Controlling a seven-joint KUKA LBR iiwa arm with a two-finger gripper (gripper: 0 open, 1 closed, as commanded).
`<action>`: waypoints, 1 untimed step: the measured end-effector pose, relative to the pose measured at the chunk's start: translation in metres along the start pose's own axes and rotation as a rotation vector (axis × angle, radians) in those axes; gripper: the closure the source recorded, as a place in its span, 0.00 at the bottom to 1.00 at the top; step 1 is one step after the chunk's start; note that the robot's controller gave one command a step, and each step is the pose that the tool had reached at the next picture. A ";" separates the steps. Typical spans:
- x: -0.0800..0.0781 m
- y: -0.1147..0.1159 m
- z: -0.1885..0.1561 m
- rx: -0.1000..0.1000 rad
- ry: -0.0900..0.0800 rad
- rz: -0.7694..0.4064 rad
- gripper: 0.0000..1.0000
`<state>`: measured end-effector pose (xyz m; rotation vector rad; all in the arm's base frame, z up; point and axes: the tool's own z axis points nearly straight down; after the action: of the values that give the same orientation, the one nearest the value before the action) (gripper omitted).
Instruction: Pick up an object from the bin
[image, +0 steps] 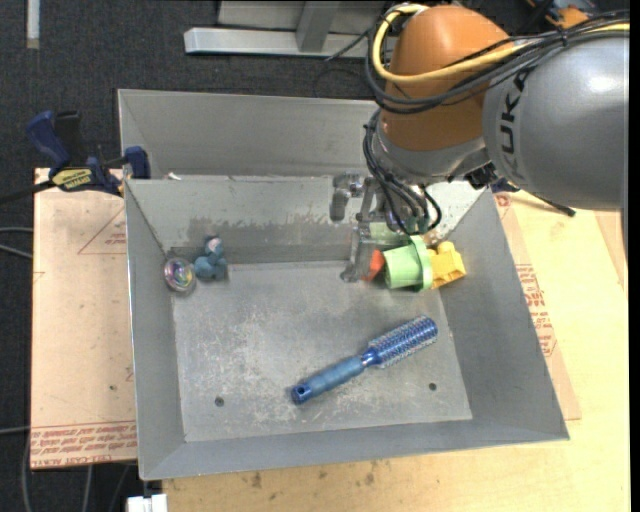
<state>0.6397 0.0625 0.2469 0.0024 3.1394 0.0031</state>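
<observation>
My gripper (354, 272) hangs under the orange wrist cover at the back right of the bin, low near the floor. Right beside it, on its right, lies a toy of a light green cylinder (405, 266) with an orange piece and a yellow block (447, 263) attached. The toy touches or nearly touches the gripper, and part of it is hidden under the wrist. A blue hairbrush (368, 358) lies slantwise on the bin floor in front of the gripper, its bristle head to the right.
At the back left of the bin floor stand a small blue figure (210, 262) and a shiny round ball (180, 275). The arm comes in over the bin's right rear corner.
</observation>
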 end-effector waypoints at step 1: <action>0.052 0.024 0.072 0.001 0.009 0.119 0.00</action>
<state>0.5875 0.0864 0.1746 0.1895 3.1432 0.0017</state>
